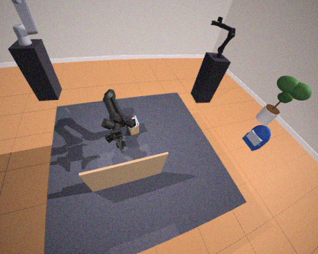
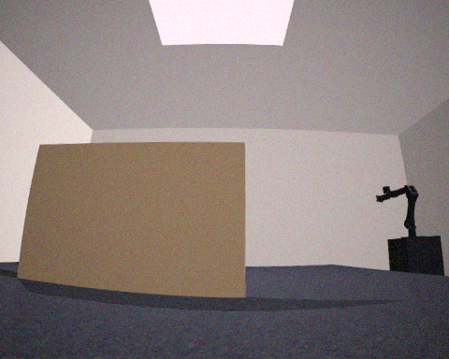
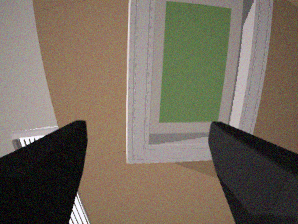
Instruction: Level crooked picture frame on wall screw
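The picture frame (image 3: 138,85) is pale grey with a green picture (image 3: 195,62). In the wrist view its lower part shows upright in front of the tan board (image 3: 95,55) (image 1: 128,172) (image 2: 139,220); its top is out of view. The top and exterior views show the board's back, so the frame is hidden there. The screw and notched strip are not visible. My gripper (image 3: 149,131) (image 1: 115,145) is open with nothing between the fingertips. The right finger overlaps the frame's lower right corner in the view; contact cannot be told. Whether the frame hangs level cannot be told from this angle.
The arm's small base box (image 1: 134,129) stands on the dark mat (image 1: 188,159), behind the gripper. Black pedestals (image 1: 39,73) (image 1: 209,77) carry other arms. A potted plant (image 1: 267,114) and a blue object (image 1: 262,133) are at the right. A striped white object (image 3: 35,142) shows at left.
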Robot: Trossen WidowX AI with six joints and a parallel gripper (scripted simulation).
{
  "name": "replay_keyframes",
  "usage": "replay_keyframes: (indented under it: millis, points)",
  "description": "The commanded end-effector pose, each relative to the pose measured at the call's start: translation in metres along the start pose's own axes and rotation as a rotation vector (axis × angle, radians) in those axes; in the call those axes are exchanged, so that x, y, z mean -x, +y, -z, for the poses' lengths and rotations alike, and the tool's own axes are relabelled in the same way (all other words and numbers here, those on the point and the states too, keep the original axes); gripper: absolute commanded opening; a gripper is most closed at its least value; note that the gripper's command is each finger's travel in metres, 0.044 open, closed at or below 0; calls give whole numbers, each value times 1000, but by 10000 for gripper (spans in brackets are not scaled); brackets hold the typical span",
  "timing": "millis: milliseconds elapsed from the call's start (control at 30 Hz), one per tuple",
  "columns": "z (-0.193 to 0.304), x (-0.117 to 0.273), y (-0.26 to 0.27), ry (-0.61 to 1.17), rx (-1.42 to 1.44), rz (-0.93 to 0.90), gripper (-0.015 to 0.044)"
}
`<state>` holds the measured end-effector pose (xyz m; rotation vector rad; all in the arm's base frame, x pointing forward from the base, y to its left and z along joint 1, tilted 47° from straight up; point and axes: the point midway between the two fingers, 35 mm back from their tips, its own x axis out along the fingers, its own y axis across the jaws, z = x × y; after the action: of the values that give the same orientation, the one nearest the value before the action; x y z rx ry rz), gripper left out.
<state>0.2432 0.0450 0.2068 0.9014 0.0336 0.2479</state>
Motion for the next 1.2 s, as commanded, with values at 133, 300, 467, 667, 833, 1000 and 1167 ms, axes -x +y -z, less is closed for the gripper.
replay_keyframes:
  millis: [133, 300, 467, 667, 833, 1000, 1167]
  points:
    - [-4, -15, 4, 0, -4, -4, 260]
    - [-6, -42, 6, 0, -4, -5, 260]
    - [-2, -71, 3, -1, -4, -6, 260]
    - [0, -80, 1, -1, -4, -6, 260]
    - [0, -80, 1, -1, -4, -6, 260]
    - [0, -80, 1, -1, -4, -6, 260]
    - [0, -80, 1, -1, -4, -6, 260]
